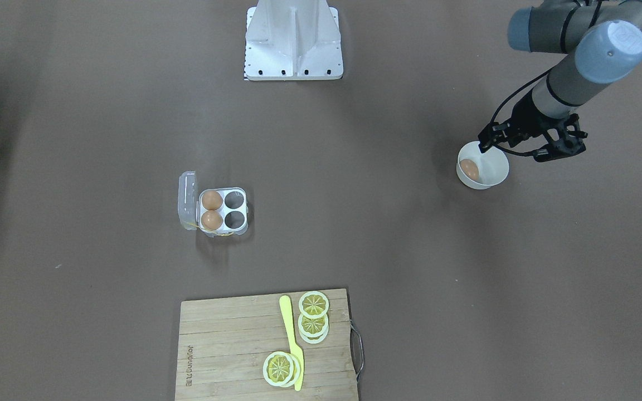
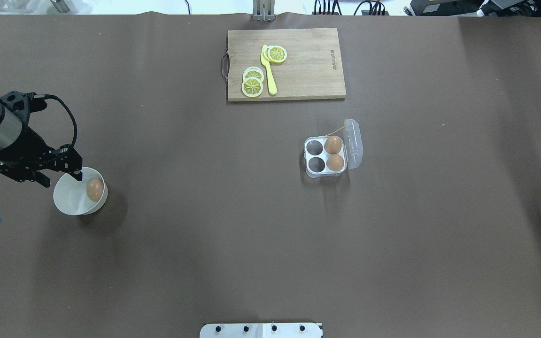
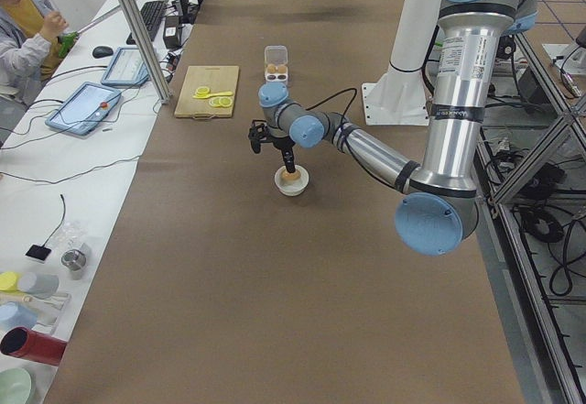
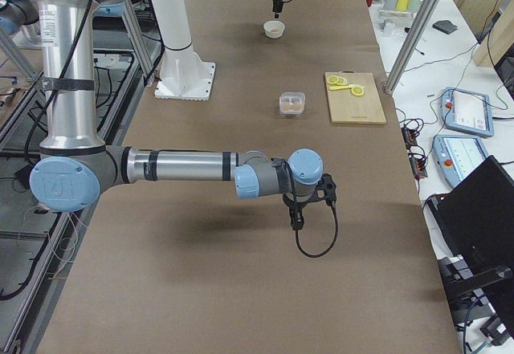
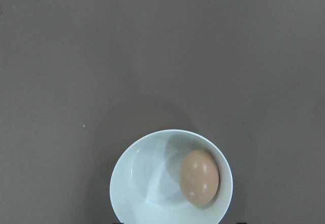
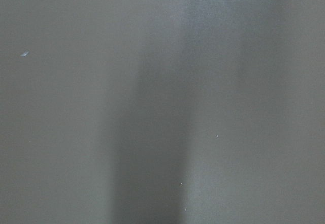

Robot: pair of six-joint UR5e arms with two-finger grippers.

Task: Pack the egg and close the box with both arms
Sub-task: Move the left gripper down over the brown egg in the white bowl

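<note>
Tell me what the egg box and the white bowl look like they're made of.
Box: thin clear plastic, glossy, judging by the see-through lid and moulded round cells. Bowl: smooth, white, with a soft sheen inside; ceramic or hard plastic, I cannot tell which.

brown table [image 2: 204, 244]: cutting board [image 2: 308, 70] at mid far edge; white stand [image 2: 261, 330] at mid robot-side edge; white bowl [image 2: 64, 206] toward left end; egg box [image 2: 325, 174], lid open, right of centre.
</note>
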